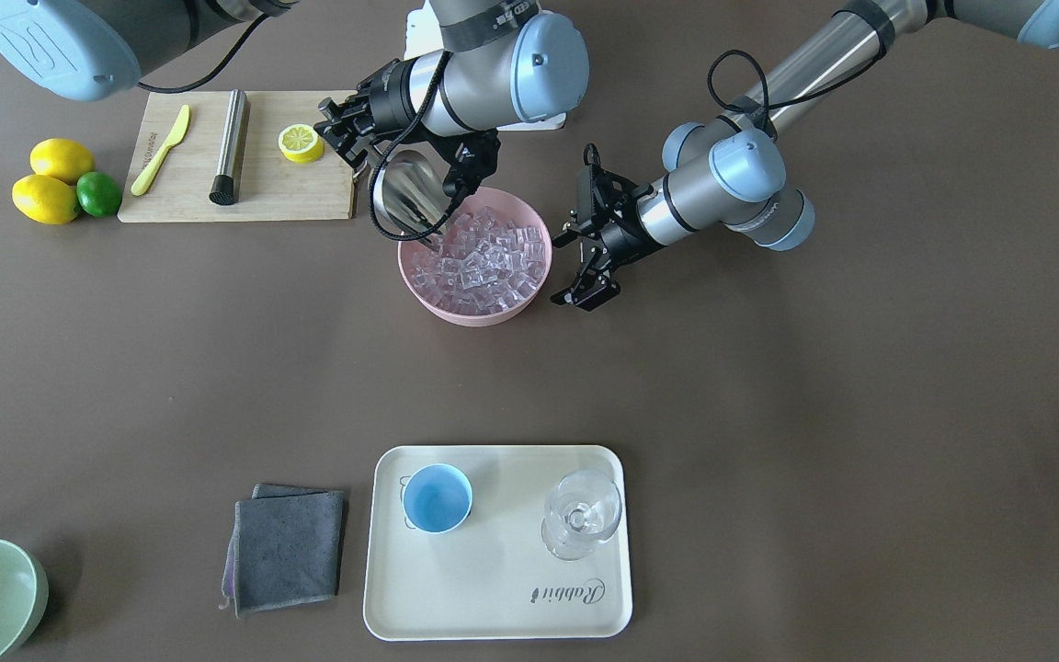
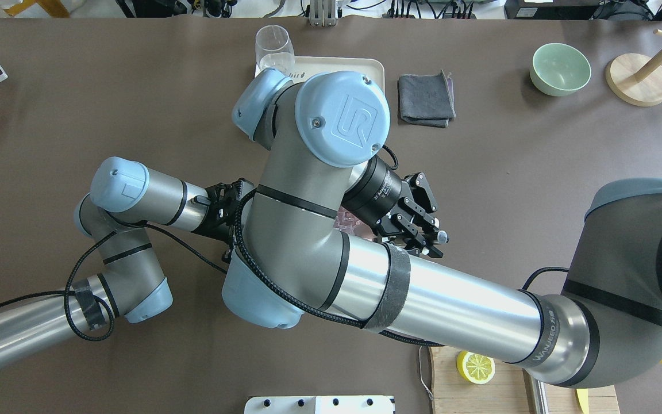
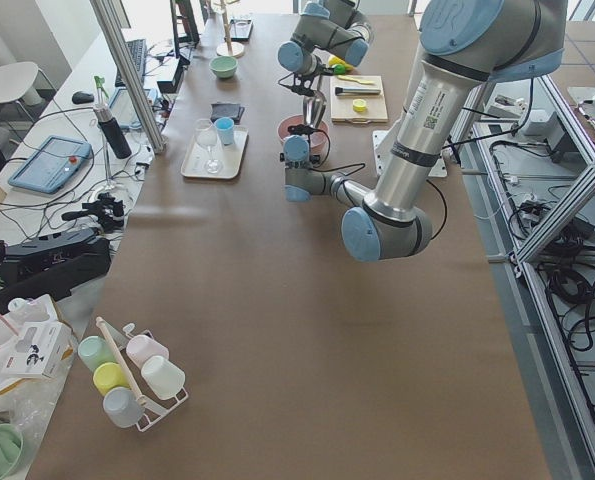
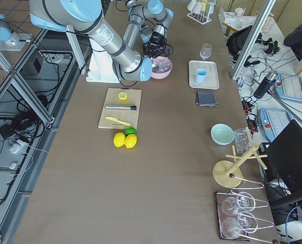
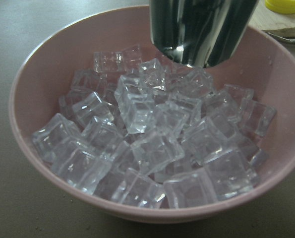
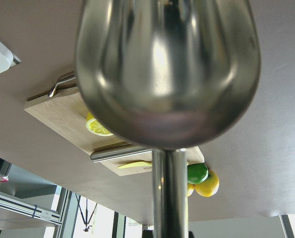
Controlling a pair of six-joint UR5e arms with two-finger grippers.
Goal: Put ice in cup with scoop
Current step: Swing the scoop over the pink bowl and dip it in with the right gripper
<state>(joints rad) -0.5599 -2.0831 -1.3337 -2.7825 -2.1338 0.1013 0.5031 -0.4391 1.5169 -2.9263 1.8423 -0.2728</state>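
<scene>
Across the brown table (image 1: 768, 414) the right arm (image 1: 483, 74) folds over on itself, elbow high and wrist bent down towards the middle, while the left arm (image 1: 732, 175) comes in low and level from the other side. On the far side from the robot lies the cream tray (image 1: 502, 607). Close in front of the robot stands the pink bowl (image 1: 456, 311), well apart from the tray. The right gripper (image 1: 346, 138) is closed on the thin rod handle of the scoop (image 1: 405, 193). The scoop's trough tips steeply down, its lip just over the ice at the bowl's robot-side edge. The left gripper (image 1: 571, 268) waits just beside the bowl with its jaws apart, gripping nothing and, as far as I can see, not touching the rim. The cup (image 1: 438, 498) sits empty on the tray, next to a wine glass. The ice (image 1: 488, 257) is all heaped in the bowl, and the trough looks empty to me. I would say the digging is only starting. It would go best to push the lip low under the heap, then roll the wrist until the trough lies level before lifting, so that no cubes slide out. The bowl may skid under that push, so the left gripper would do well to steady it.
</scene>
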